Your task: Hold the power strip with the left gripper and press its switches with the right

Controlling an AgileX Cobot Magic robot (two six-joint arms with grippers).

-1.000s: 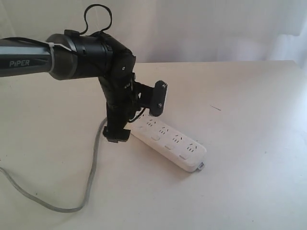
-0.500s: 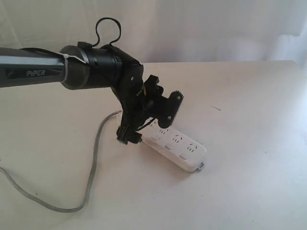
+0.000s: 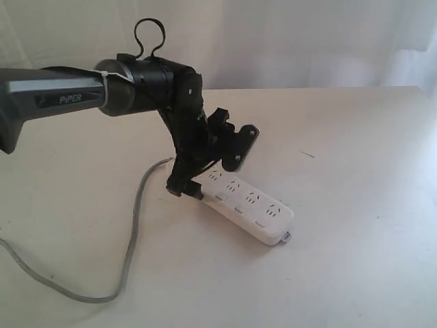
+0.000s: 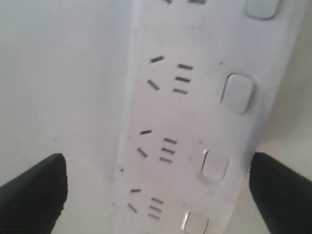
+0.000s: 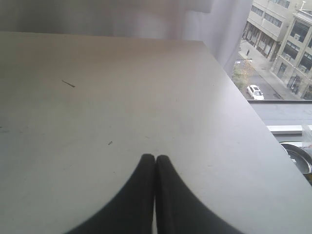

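Observation:
The white power strip [image 3: 254,208] lies slantwise on the pale table, its grey cord [image 3: 133,236] curling off to the left. My left gripper [image 3: 212,167] hangs open over the strip's cord end, one finger on each side, touching nothing. In the left wrist view the power strip [image 4: 195,112] runs between the spread dark fingertips [image 4: 36,187] of the left gripper [image 4: 156,175], and white switches [image 4: 237,92] line one edge beside the outlet slots. My right gripper [image 5: 155,160] is shut with nothing in it, over bare table, and is out of the exterior view.
A small dark mark [image 3: 307,154] lies on the table behind the strip. In the right wrist view the table edge [image 5: 243,97] runs along a window over a street. White curtain hangs behind the table.
My left arm has reached further right and the gripper has turned, so its open fingers now straddle the strip's cord end. The strip has not moved.

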